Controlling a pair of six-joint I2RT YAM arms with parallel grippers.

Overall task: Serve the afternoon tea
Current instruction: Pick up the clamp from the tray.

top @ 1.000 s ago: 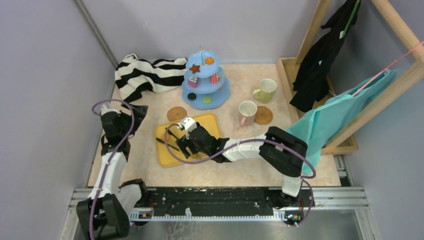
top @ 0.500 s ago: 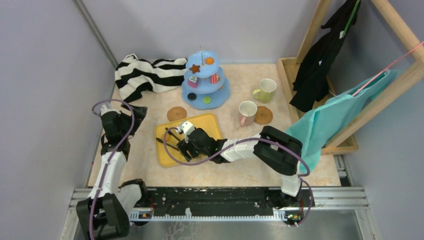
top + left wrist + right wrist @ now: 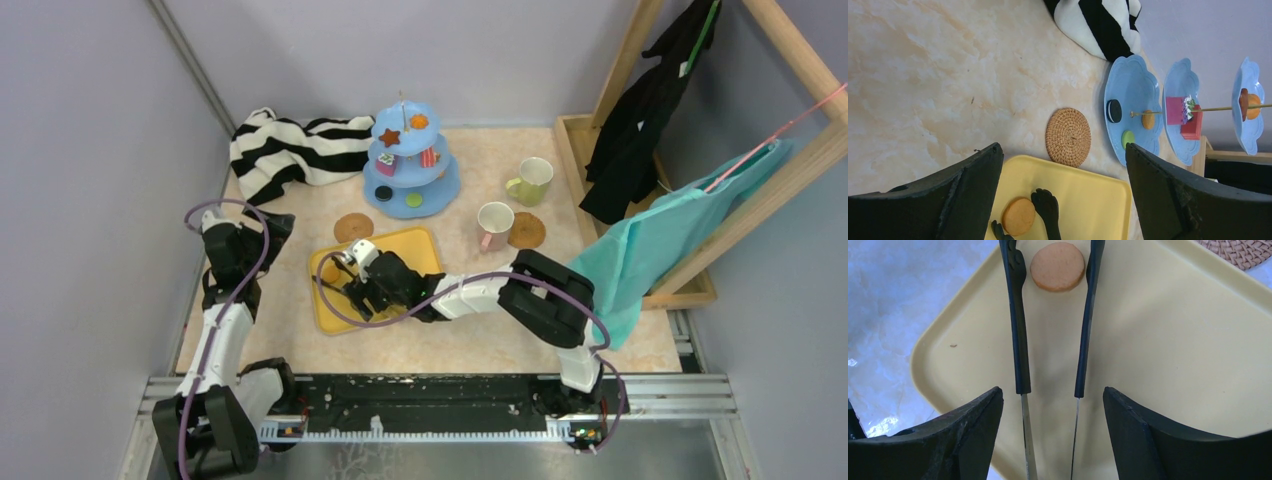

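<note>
A round orange cookie (image 3: 1057,267) lies near the left corner of the yellow tray (image 3: 1173,340). The black tips of a pair of tongs (image 3: 1018,340) flank it. The tongs' two arms run back between the fingers of my right gripper (image 3: 1050,395), which stands open with a gap on each side of the arms. In the top view that gripper (image 3: 362,290) is low over the tray (image 3: 420,250). My left gripper (image 3: 1063,147) is open and empty, left of the tray and facing it. The light-blue three-tier stand (image 3: 410,160) holds several cookies and cake slices.
One cork coaster (image 3: 352,227) lies between tray and stand. The pink-handled cup (image 3: 494,222) stands beside the other coaster (image 3: 527,231), with the yellow-green cup (image 3: 532,178) behind it. A striped cloth (image 3: 290,150) lies back left. A wooden rack with hanging clothes (image 3: 650,150) fills the right side.
My right gripper has slid left along the tray, closer to the cookie, and its jaws narrowed a little. The left arm has not moved.
</note>
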